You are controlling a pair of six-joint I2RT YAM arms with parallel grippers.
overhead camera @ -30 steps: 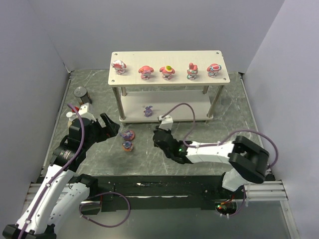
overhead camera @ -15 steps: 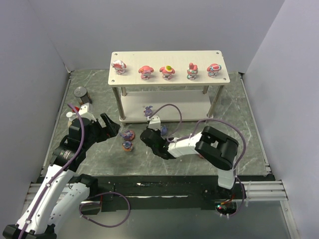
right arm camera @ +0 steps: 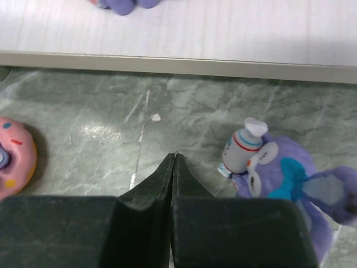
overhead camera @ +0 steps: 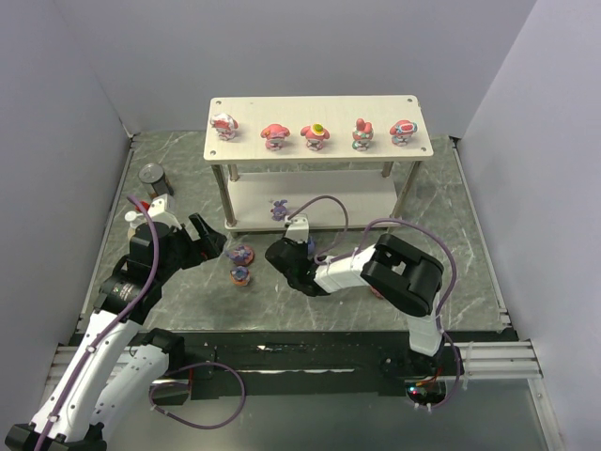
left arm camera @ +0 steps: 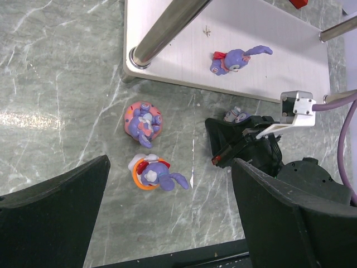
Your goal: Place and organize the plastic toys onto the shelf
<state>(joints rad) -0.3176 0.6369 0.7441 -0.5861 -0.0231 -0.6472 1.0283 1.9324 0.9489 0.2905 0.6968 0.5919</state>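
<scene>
Pale wood-grain shelf (overhead camera: pixel 376 105), grey-green marbled table (overhead camera: pixel 451 216), pink-red hooded toys (overhead camera: pixel 276 134), purple rabbit-eared toy (right arm camera: pixel 281 174), black jaws.

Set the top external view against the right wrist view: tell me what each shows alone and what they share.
Only the top external view shows the upper board with five pink toys in a row, and the dark can. Only the right wrist view shows a purple toy holding a white bottle, just right of the shut right gripper; from above I cannot make it out. Both show that gripper, the lower board and the pink doughnut toy.
</scene>
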